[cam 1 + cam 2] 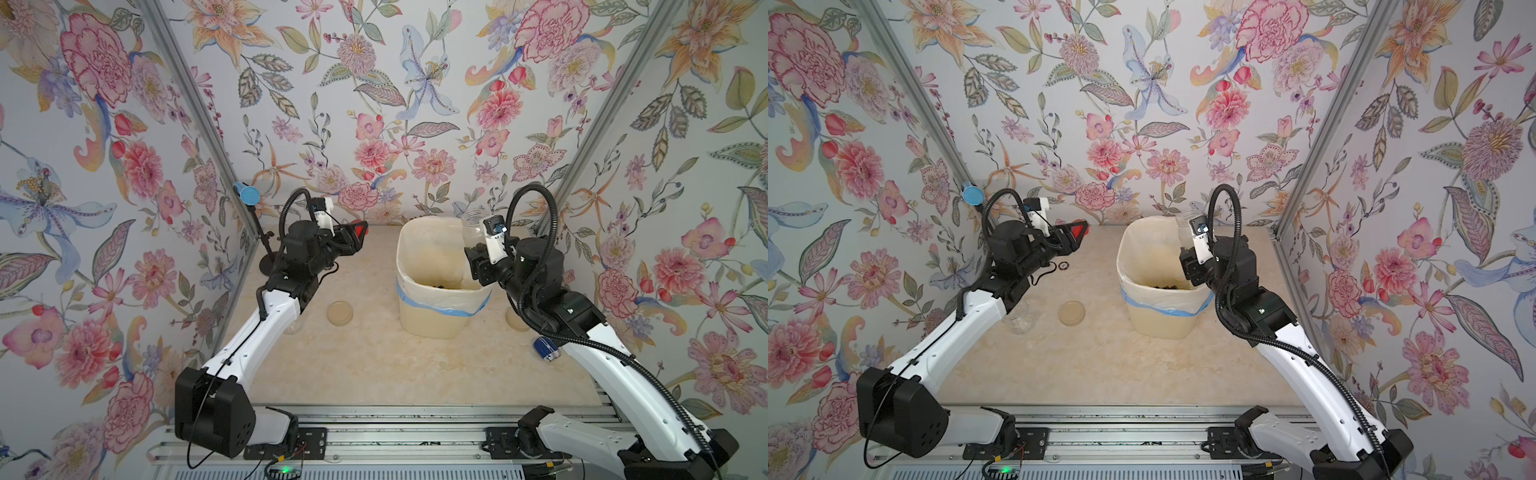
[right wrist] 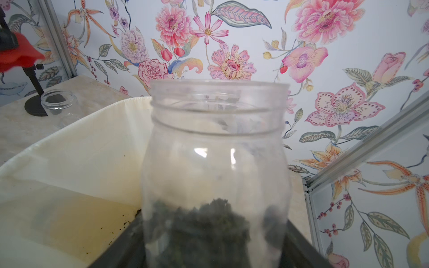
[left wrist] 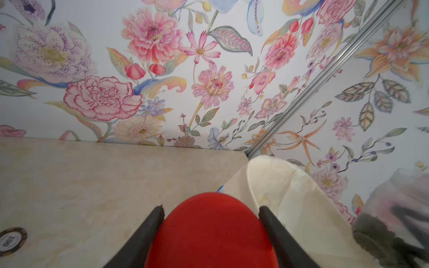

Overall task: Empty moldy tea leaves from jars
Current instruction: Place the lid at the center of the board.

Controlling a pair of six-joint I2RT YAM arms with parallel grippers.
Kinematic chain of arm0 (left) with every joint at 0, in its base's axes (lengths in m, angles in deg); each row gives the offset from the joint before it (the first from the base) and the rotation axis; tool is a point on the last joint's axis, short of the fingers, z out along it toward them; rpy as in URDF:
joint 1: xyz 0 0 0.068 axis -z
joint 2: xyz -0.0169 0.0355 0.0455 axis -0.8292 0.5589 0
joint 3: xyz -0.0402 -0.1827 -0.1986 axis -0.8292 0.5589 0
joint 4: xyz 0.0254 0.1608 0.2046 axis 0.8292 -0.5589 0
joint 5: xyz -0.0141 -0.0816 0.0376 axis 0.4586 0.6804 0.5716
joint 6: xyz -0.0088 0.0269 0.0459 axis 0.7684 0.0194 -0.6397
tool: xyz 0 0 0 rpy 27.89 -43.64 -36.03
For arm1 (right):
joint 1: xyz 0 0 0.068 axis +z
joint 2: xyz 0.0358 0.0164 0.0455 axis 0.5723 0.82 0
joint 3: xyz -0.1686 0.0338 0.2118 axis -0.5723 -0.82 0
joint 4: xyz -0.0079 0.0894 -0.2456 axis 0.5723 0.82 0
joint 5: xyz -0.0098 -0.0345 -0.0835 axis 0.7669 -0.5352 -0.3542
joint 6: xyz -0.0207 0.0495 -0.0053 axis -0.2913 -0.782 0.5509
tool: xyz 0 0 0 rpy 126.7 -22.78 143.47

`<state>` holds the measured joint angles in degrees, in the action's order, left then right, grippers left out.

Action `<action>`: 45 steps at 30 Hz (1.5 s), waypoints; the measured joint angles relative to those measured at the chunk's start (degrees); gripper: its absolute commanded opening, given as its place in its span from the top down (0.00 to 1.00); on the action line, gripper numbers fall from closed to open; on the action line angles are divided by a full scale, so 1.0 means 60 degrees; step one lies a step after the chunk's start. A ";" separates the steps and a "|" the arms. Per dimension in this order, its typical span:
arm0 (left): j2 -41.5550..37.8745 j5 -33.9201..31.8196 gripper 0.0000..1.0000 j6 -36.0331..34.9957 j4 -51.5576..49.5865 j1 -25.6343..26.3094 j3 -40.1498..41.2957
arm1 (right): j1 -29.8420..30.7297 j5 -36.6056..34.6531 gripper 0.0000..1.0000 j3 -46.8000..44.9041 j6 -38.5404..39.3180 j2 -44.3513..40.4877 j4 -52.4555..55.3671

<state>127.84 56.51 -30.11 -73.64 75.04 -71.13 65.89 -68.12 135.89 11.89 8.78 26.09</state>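
My right gripper (image 2: 210,234) is shut on a clear jar (image 2: 216,150) with no lid. The jar's mouth points up and toward the back wall. Dark tea leaves (image 2: 204,229) lie heaped at its bottom between the fingers. In both top views this jar (image 1: 473,226) (image 1: 1185,228) hangs over the right rim of the cream bin (image 1: 415,307). A small heap of tea leaves (image 1: 438,286) lies in the bin. My left gripper (image 3: 211,208) is shut on a red cap (image 3: 211,232), held up left of the bin (image 1: 358,231). An empty open jar (image 1: 1019,318) stands beside the left arm.
A beige lid (image 1: 340,312) lies on the table left of the bin. Another lid (image 1: 515,320) shows partly behind the right arm. A poker chip (image 1: 1064,265) lies near the left gripper. A black stand with a blue disc (image 1: 249,194) rises at the back left corner.
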 measured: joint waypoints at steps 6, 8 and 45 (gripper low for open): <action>0.0703 -0.1515 0.55 -0.0947 0.1497 0.0714 0.2648 | -0.0244 0.0433 0.49 0.0000 -0.0306 -0.0211 0.0000; 0.1104 -0.1814 0.55 -0.1100 0.2033 0.0805 0.2980 | -0.0324 0.0554 0.49 0.0000 -0.0346 -0.0229 0.0004; 0.7114 -0.4594 0.33 -0.1475 0.2000 0.0248 -0.0852 | -0.0994 0.1479 0.49 0.0219 -0.0648 -0.0841 0.0331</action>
<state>170.53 28.95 -38.96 -61.64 76.53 -76.24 59.93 -59.25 137.20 8.00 3.74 28.08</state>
